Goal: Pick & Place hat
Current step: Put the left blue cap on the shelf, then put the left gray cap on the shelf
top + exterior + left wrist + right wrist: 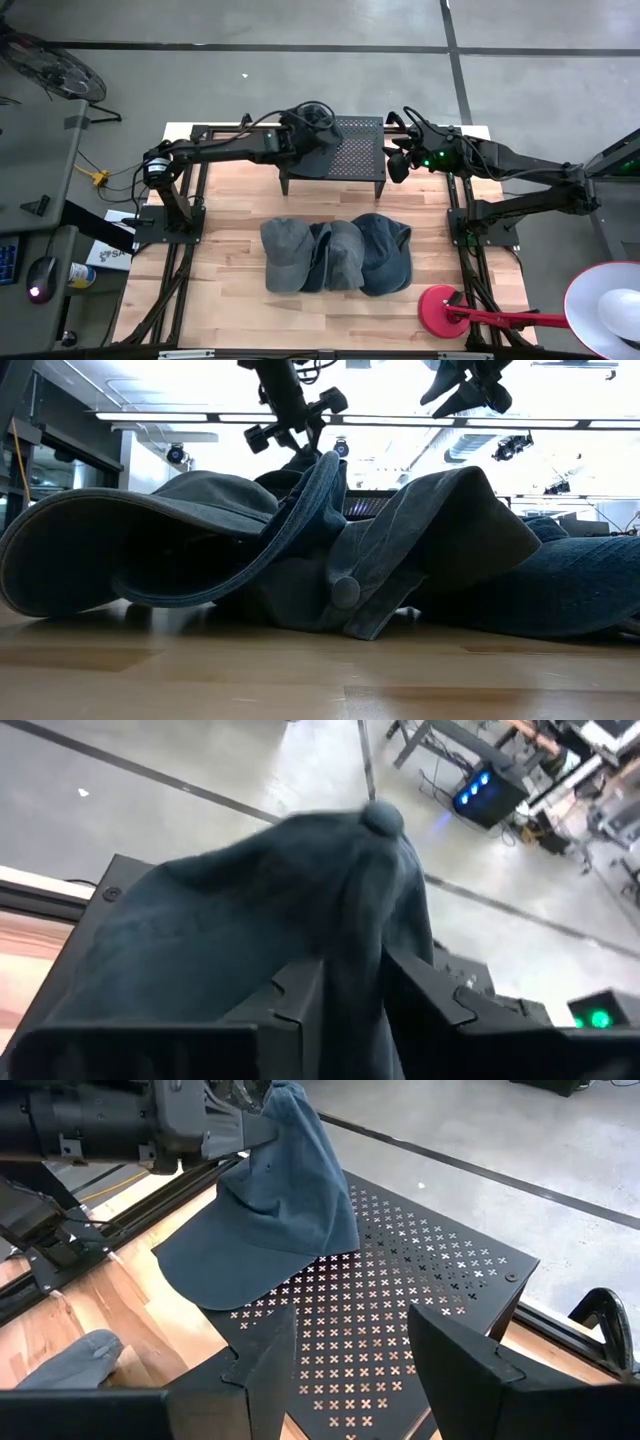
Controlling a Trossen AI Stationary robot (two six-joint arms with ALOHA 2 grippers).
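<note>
Blue hat [262,1210] hangs pinched between left gripper [312,122] fingers over perforated stand [420,1310]

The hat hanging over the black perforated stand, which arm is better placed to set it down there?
The left. Its hand grips the hat by its crown, brim drooping onto the stand; the right hand waits open and empty beside it.

Overhead looks straight down; the low view sits, seemingly, against the caps [300,550]; both wrists share the perforated stand [420,1300].
</note>
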